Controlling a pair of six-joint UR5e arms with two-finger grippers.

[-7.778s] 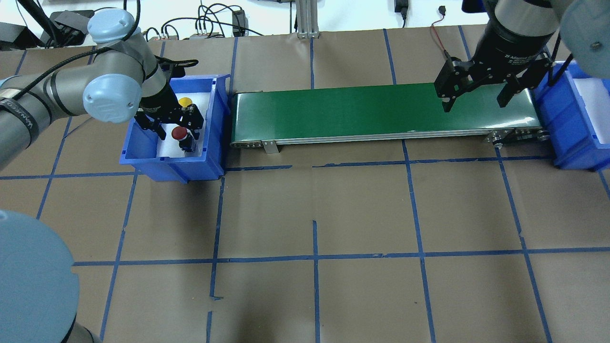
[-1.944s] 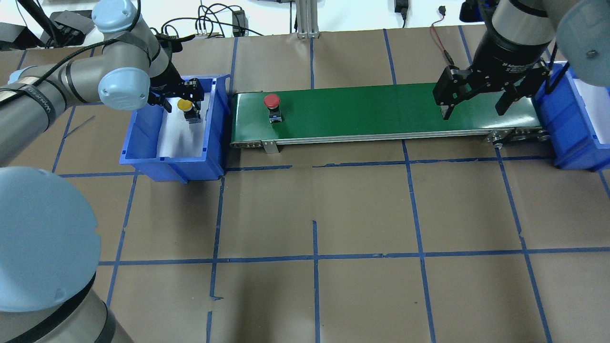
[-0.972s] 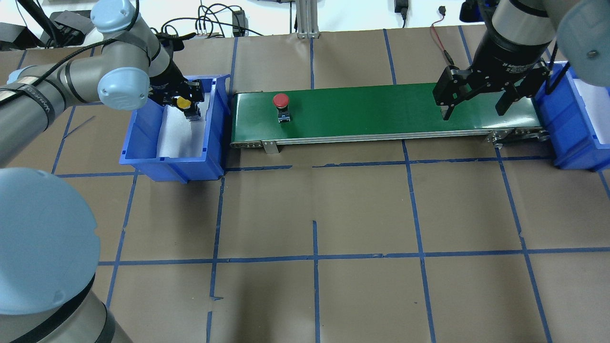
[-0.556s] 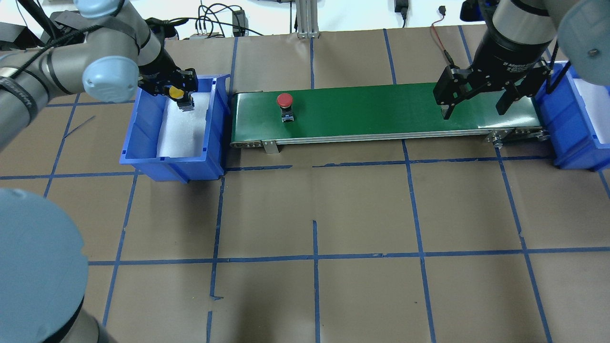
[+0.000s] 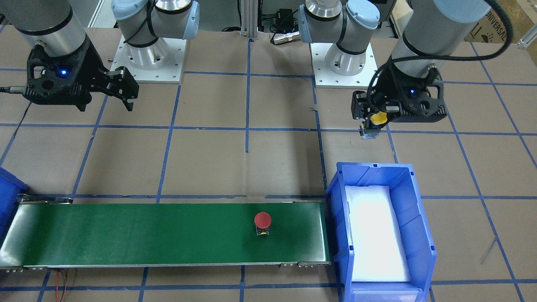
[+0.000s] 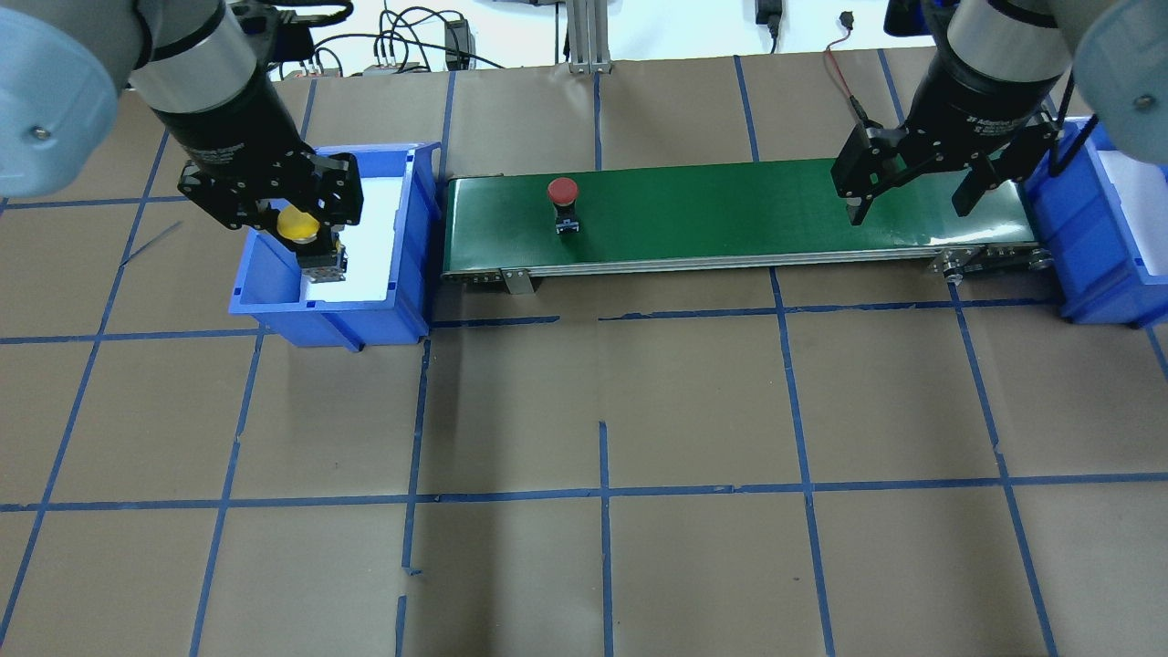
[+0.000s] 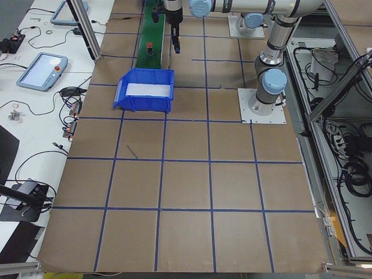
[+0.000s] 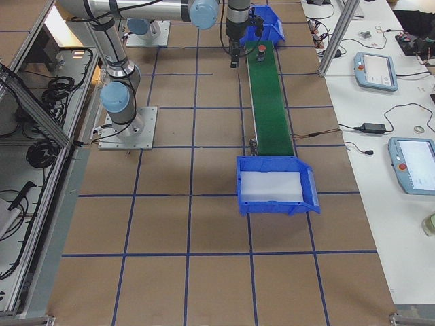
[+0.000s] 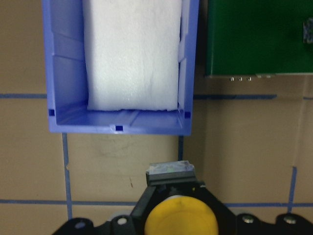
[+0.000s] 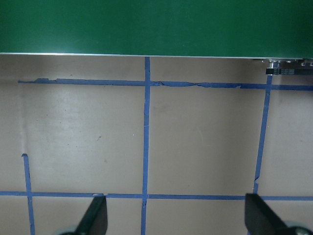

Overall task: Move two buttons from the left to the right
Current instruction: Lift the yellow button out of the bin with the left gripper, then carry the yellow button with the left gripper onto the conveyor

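The yellow button (image 6: pixel 297 224) hangs in the air with my left gripper (image 6: pixel 319 255) shut on it, high over the near end of the left blue bin (image 6: pixel 411 274). The front view shows the same grip, left gripper (image 5: pixel 369 128) around the yellow button (image 5: pixel 379 118), and the left wrist view shows the yellow button (image 9: pixel 180 219) close up. The red button (image 6: pixel 563 192) stands upright on the green conveyor belt (image 6: pixel 730 210), near its left end. My right gripper (image 6: pixel 910 203) hovers open over the table on my side of the belt with nothing between its fingers.
The left blue bin (image 5: pixel 335 218) holds only white foam padding. A second blue bin (image 6: pixel 1086 237) stands past the belt's right end. Blue tape lines grid the brown table. Cables and an aluminium post lie along the far edge.
My left gripper has risen out of the bin with the yellow button and come toward the robot. The red button has travelled right along the belt. The right arm has stayed put.
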